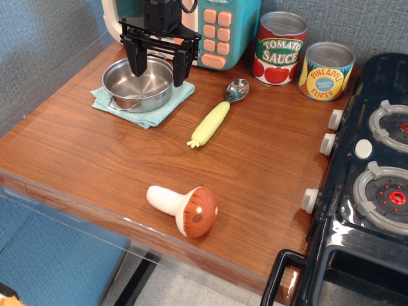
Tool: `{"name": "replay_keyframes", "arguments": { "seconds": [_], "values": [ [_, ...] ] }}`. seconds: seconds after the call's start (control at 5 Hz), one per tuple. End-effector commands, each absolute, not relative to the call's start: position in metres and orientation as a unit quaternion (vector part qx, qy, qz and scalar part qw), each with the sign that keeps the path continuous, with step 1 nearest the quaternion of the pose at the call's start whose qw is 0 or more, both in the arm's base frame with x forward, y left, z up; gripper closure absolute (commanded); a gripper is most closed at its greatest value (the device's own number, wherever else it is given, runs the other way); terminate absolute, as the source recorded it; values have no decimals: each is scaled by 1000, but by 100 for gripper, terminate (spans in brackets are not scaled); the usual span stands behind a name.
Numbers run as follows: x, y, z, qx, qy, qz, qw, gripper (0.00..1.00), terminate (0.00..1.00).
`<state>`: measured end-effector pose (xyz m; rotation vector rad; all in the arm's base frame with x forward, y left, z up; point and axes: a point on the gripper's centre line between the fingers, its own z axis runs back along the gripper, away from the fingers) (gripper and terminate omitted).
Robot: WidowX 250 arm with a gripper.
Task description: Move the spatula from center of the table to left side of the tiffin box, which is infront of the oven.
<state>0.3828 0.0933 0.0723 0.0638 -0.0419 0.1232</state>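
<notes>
A blue-grey textured wall backs a glossy brown wood-grain surface (95, 150), and we're looking down on a tidy toy kitchen. Our target, the spatula (218, 115), lies flat near the middle, shiny metal bowl pointing up toward the back wall, thick yellow-green corn-like handle angling down and left. It's well clear of everything, nothing touching it.

The tool (157, 69) hangs over the tiffin box (138, 84), fingers spread apart and gripping nothing, so we're empty-handed right now. The tiffin box sits on a teal cloth (153, 111), just in front of the oven (220, 32).

How will this thing handle? We'd judge it light and stiff, a toy that won't flex or break. The metal bowl looks slick and thin, a poor place to pinch. The chunky handle is our bet: wider, probably matte plastic, room for both fingers. We'd close across its middle, fingers at right angles to its length, so it doesn't swing.

The drop zone left of the tiffin box is narrow, close to the edge. The mushroom (185, 207) up front, the two cans (303, 57) and the dark stove (363, 178) on the right stay out of our way.
</notes>
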Motion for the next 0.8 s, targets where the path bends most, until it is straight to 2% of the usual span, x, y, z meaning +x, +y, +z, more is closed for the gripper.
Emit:
{"name": "replay_keyframes", "arguments": {
  "seconds": [0.0,0.2,0.6],
  "values": [
    [383,93,72,32,-21,62,997,0,0],
    [376,69,69,32,-22,28,999,0,0],
    [366,41,62,75,-35,-14,997,0,0]
  ]
}}
